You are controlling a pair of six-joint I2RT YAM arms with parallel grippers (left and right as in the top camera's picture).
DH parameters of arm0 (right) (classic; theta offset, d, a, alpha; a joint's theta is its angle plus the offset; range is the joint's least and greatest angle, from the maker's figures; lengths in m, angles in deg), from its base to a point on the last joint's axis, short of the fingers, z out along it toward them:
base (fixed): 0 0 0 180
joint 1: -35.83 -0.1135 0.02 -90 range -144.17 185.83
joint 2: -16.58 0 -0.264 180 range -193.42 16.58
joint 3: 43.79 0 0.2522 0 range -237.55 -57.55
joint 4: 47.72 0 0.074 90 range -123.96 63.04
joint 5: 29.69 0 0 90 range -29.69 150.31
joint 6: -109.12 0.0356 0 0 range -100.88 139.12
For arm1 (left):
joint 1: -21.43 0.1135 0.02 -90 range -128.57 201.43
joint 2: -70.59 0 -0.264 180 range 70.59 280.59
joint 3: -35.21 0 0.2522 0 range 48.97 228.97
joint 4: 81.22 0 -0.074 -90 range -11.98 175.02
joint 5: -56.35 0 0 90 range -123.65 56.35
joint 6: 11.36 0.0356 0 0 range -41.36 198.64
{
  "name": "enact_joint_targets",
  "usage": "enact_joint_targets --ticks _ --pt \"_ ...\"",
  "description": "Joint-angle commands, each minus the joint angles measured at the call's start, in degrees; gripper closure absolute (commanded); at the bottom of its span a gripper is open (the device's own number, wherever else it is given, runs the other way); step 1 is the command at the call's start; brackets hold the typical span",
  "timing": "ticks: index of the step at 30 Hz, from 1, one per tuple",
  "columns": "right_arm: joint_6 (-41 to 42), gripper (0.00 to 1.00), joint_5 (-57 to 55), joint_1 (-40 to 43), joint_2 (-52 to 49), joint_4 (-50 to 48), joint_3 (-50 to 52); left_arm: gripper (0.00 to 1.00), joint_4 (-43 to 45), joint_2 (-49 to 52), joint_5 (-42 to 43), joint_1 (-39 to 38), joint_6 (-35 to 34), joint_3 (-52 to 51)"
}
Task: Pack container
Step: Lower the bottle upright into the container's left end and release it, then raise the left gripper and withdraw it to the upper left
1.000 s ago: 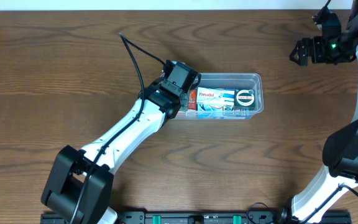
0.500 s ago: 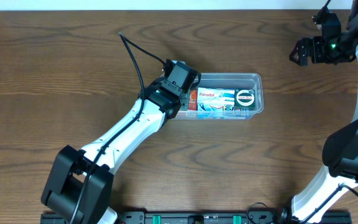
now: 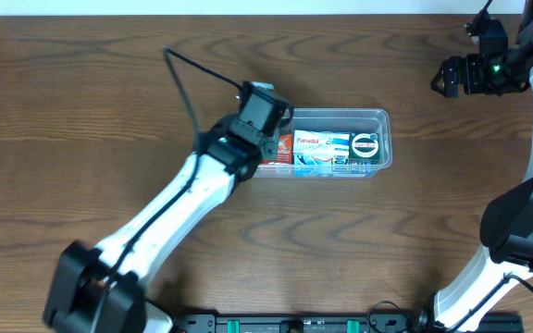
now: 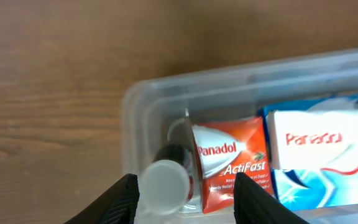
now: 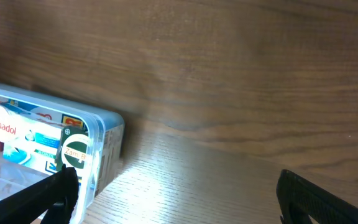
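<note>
The container (image 3: 378,118) is a clear shallow tub at the table's middle; its left end (image 4: 143,99) fills the left wrist view. Inside lie a red Panadol ActiFast box (image 4: 229,158), a blue-and-white Panadol box (image 4: 319,155), a green box with a round white label (image 3: 366,145) and a small dark bottle with a white cap (image 4: 165,183). My left gripper (image 4: 185,205) hangs open over the tub's left end. The bottle's cap shows between its fingers, close to the left one and well clear of the right one. My right gripper (image 3: 440,80) is open and empty, far off at the back right.
The wood-grain table (image 3: 81,111) stretches bare to the left of the tub. In the right wrist view the tub's right end (image 5: 107,146) with the green box (image 5: 74,152) sits at the left, with plain wood (image 5: 229,124) beyond it.
My left gripper's jaws have widened, and the left arm has drawn back slightly up and to the left over the tub's end. The right arm has not moved.
</note>
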Motion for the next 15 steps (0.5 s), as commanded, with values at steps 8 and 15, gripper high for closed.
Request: enact_joint_targets --ticks 8,15 --pt "0.79 0.01 0.20 0.11 0.00 0.04 -1.01 0.35 -1.46 -11.15 -6.91 10.58 1.22 1.36" --pt "0.79 0.01 0.20 0.11 0.00 0.04 -1.01 0.02 -1.73 -11.78 -7.93 21.33 1.20 1.29"
